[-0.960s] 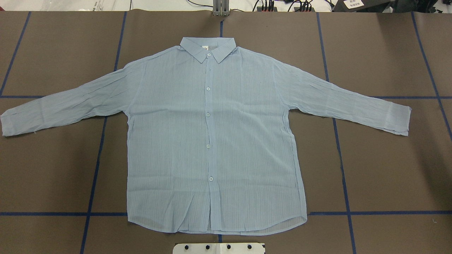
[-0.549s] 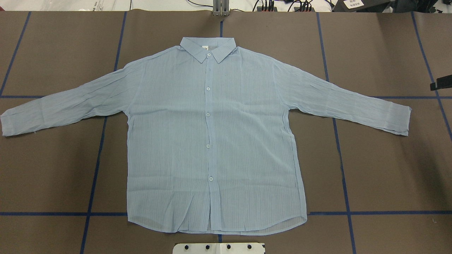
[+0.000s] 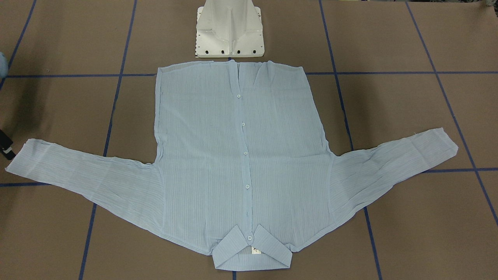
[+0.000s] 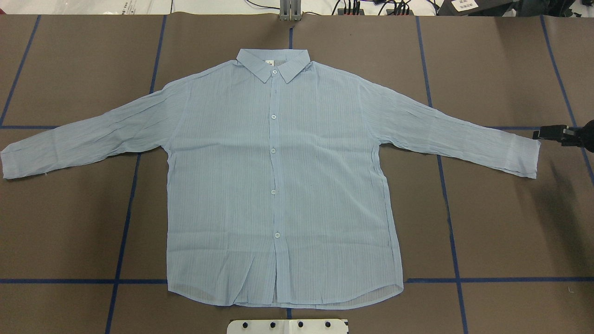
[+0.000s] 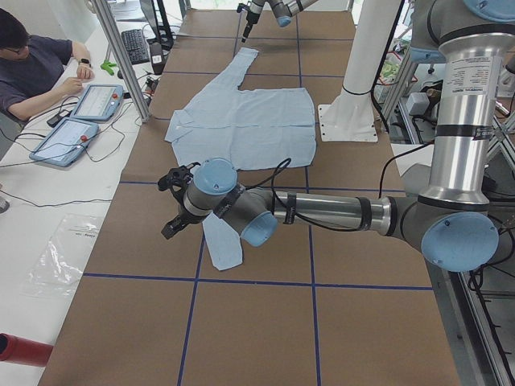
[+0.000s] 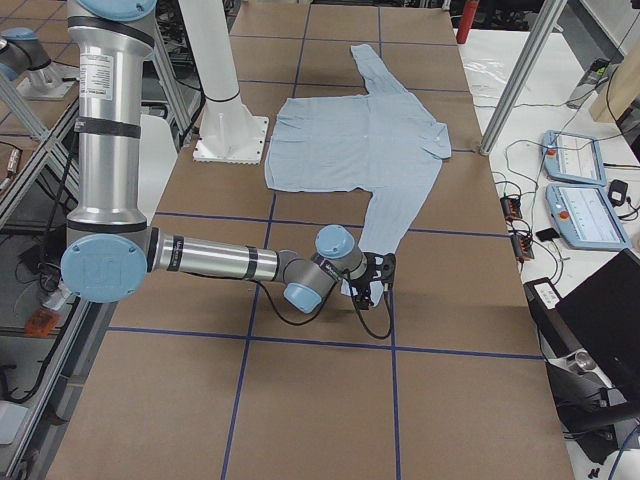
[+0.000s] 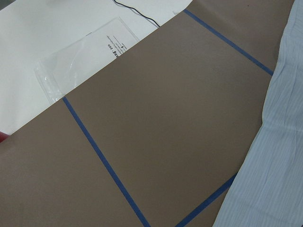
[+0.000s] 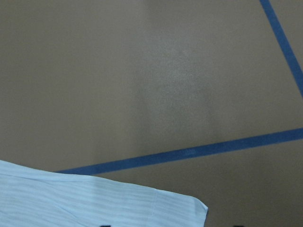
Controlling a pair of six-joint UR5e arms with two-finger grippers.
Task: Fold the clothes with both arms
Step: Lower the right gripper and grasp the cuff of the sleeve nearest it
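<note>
The pale blue striped shirt (image 4: 278,185) lies flat and buttoned, sleeves spread, collar (image 4: 274,65) away from the robot base. In the overhead view my right gripper (image 4: 535,135) reaches in from the right edge, just beside the right sleeve cuff (image 4: 524,157). Its fingers look apart in the exterior right view (image 6: 372,285), with nothing between them. The right wrist view shows that cuff's corner (image 8: 180,205) close below. My left gripper (image 5: 167,203) shows only in the exterior left view, hovering near the left sleeve cuff (image 5: 221,249); I cannot tell whether it is open.
The white pedestal base (image 3: 229,31) stands at the shirt's hem. Blue tape lines (image 4: 125,222) grid the brown table cover. A person (image 5: 32,72) sits at a side table with tablets (image 5: 96,100). A clear plastic bag (image 7: 85,52) lies off the table's left end.
My right gripper has come in from the right edge of the overhead view and moved down and left, up to the right sleeve cuff. The shirt has not moved.
</note>
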